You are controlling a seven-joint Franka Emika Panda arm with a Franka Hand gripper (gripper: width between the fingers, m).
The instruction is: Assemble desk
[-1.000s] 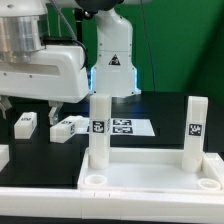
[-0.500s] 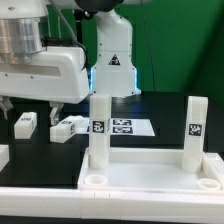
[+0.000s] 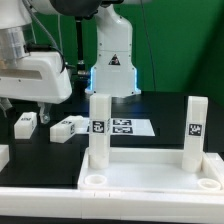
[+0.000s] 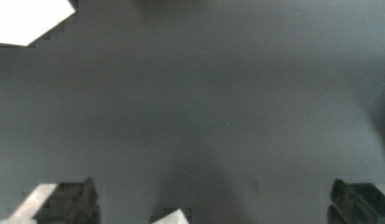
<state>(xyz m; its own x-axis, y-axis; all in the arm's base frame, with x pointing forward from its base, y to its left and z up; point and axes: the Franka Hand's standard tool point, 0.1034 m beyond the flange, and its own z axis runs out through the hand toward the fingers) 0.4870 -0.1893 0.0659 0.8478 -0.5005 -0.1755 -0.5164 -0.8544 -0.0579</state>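
The desk panel [image 3: 150, 172] is a large white rimmed plate with round corner sockets, lying near the front of the exterior view. Two white square legs stand upright in its far corners, one at the exterior view's left [image 3: 99, 130] and one at its right [image 3: 194, 133], each with a black-and-white tag. Two loose legs [image 3: 68, 127] [image 3: 26, 123] lie on the black table behind. My gripper [image 3: 22, 104] hangs above them at the exterior view's left. In the wrist view its dark fingertips [image 4: 61, 203] stand wide apart with nothing between them, over bare table.
The marker board [image 3: 128, 127] lies flat behind the panel. The arm's base [image 3: 112, 55] stands at the back before a green wall. Another white part [image 3: 3, 155] shows at the exterior view's left edge. A white corner [image 4: 29, 20] shows in the wrist view.
The arm's wrist and gripper have moved toward the exterior view's left and slightly down. The panel, legs and loose parts have not moved.
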